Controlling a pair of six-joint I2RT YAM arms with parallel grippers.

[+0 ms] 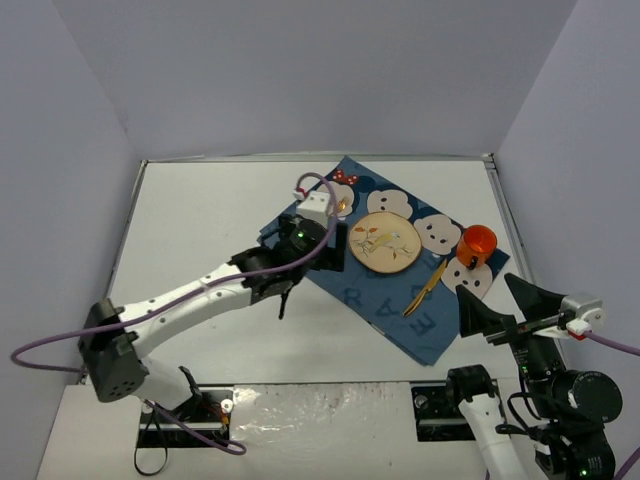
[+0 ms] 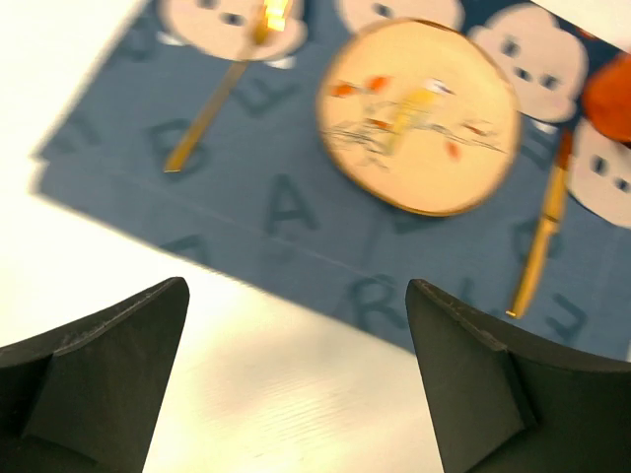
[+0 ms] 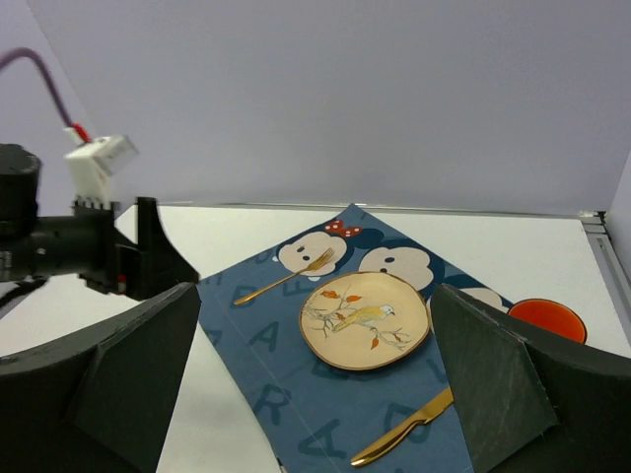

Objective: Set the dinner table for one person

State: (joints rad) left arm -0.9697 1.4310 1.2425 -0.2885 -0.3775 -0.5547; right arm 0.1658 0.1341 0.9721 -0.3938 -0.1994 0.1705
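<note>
On the white dinner table (image 1: 200, 220) lies a dark blue cloth (image 1: 400, 310) with mouse faces. It carries a round bird-painted plate (image 1: 385, 243), a gold fork (image 3: 286, 276) to the plate's left, a gold knife (image 1: 428, 285) to its right and an orange cup (image 1: 476, 243) beyond the knife. My left gripper (image 2: 298, 291) hangs open and empty over the cloth's left part, near the fork (image 2: 222, 94). My right gripper (image 3: 314, 296) is open and empty, raised near the cloth's right corner (image 1: 500, 298).
Pale lavender walls (image 1: 300, 70) close in the table on three sides. A metal rail (image 1: 503, 215) runs along the right edge. A purple cable (image 1: 180, 297) follows the left arm. Bare tabletop (image 1: 210, 200) stretches left of and behind the cloth.
</note>
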